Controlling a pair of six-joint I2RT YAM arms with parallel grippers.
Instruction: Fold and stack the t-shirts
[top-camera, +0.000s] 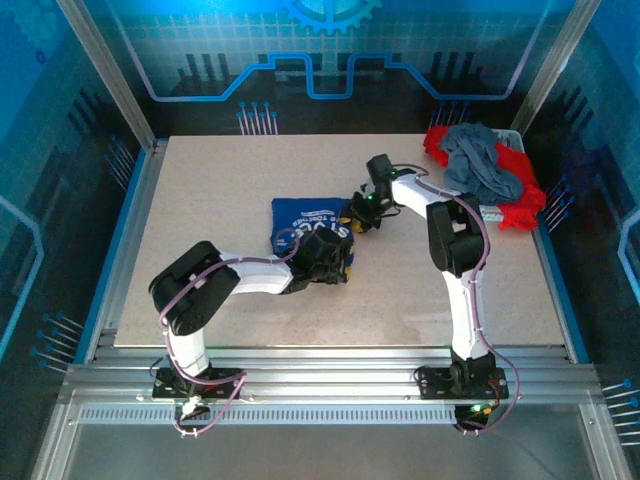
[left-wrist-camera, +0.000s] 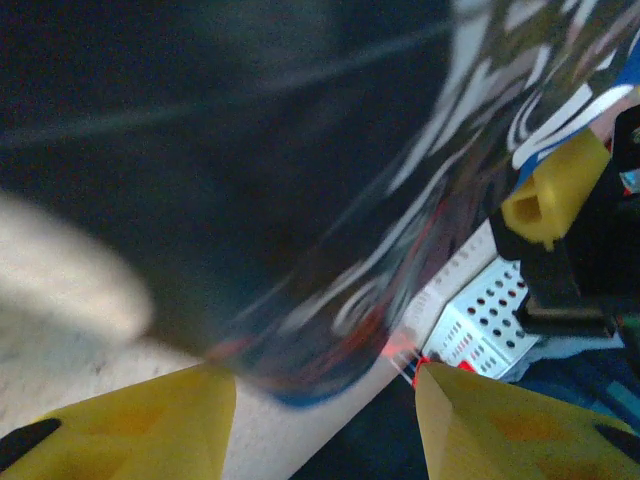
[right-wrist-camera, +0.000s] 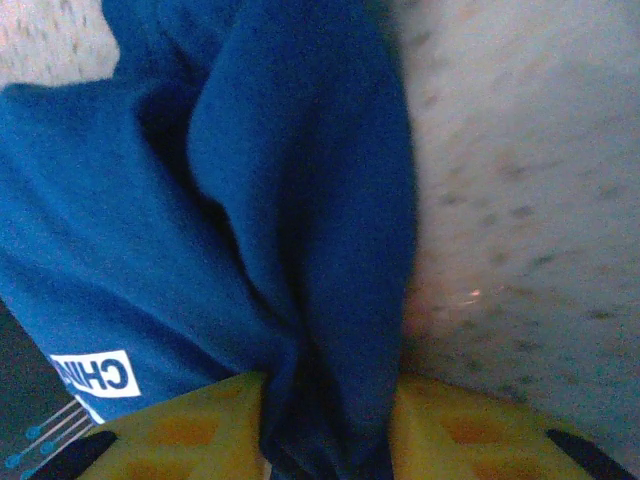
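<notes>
Blue t-shirt (top-camera: 300, 215) partly folded, grey tee (top-camera: 482, 165) atop red tees (top-camera: 520, 205) in bin (top-camera: 513, 133)

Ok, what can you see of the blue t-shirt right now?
The blue t-shirt is soft royal-blue cloth with a black-and-white printed graphic, lying partly folded on the table. The right gripper pinches a thick fold at its right edge. The left gripper, jaws apart, sits at its near edge, printed cloth just ahead of it.
</notes>
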